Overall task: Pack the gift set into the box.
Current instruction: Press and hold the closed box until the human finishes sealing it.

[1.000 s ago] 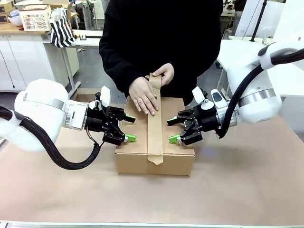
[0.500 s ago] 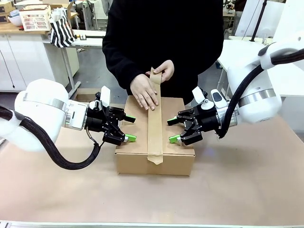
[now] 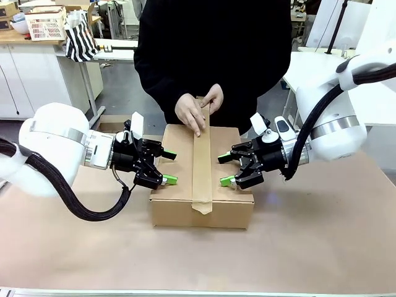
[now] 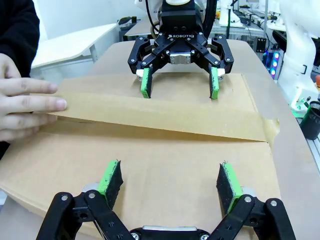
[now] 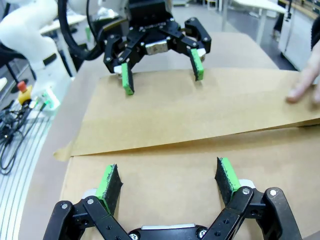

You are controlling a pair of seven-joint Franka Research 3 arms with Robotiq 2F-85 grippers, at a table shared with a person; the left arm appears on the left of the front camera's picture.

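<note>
Box (image 3: 201,179) sits closed on the table (image 3: 309,247), between my two grippers, a tape strip (image 3: 202,167) laid along its top seam. I hold the left gripper (image 3: 169,167) and the right gripper (image 3: 225,169) over opposite flaps, jaws spread, gripping nothing, pads pressing or just above the cardboard; I cannot tell which. The person's hands (image 3: 198,106) smooth the tape at the far edge, beyond both tools. I judge the main risk is lifting either gripper early, so a flap springs and wrinkles the tape. The near tape end hangs loose over the front wall. Any inward move would meet the tape strip.
</note>
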